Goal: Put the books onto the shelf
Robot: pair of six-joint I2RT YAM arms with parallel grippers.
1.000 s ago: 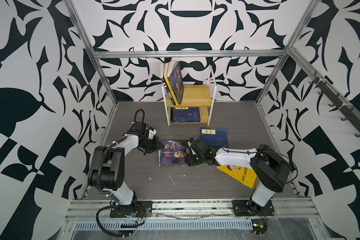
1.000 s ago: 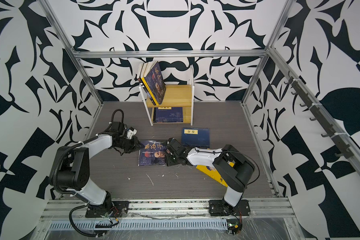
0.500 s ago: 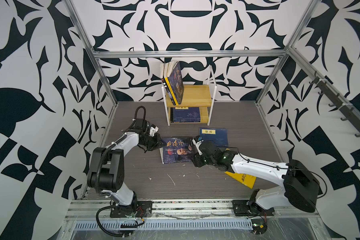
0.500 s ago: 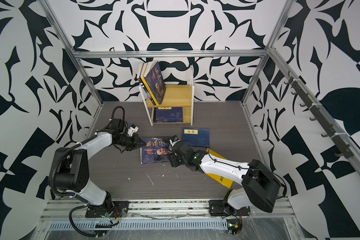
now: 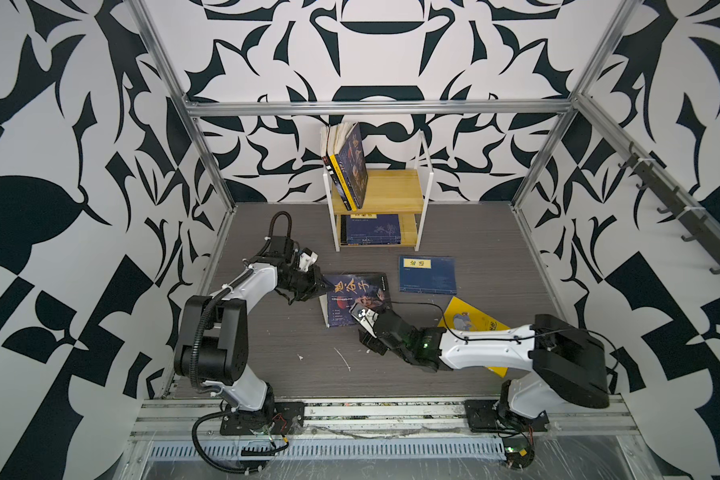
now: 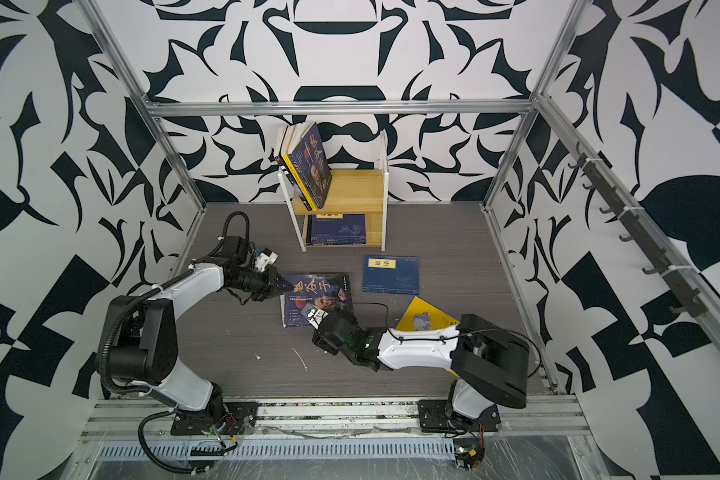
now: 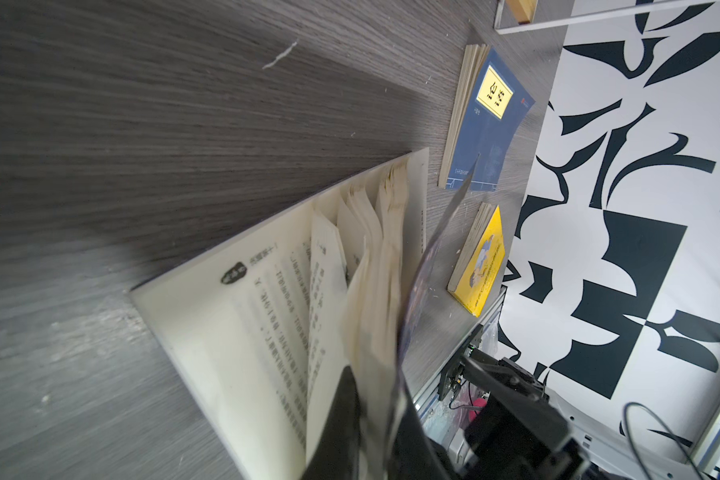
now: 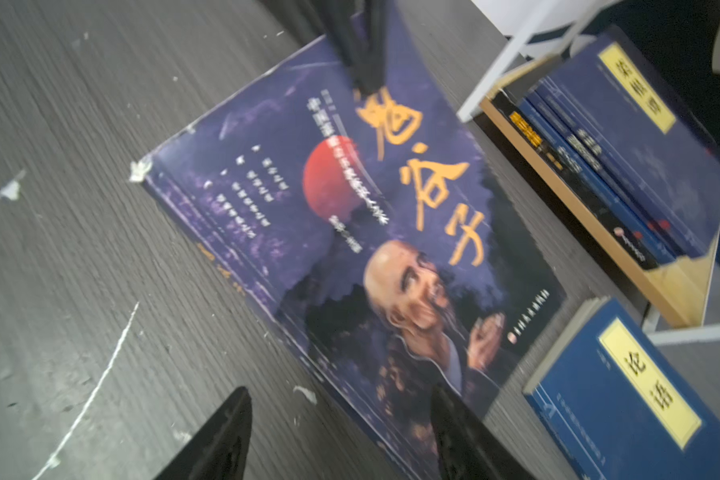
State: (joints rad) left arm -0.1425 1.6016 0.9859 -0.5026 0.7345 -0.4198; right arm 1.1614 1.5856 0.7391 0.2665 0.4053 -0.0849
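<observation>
Right wrist view: the portrait book lies on the surface, near the shelf. The right gripper hangs at the book's near edge with its jaws apart, one finger above the cover and the other above bare surface. The left gripper is clamped on the far corner, holding the cover and some pages raised off the rest.

Purple-blue portrait book, orange calligraphy, red disc; navy book, yellow label; bright yellow cartoon book; shelf, honey-wood boards, white frame; grey woodgrain table; black-and-white leaf-pattern walls.
</observation>
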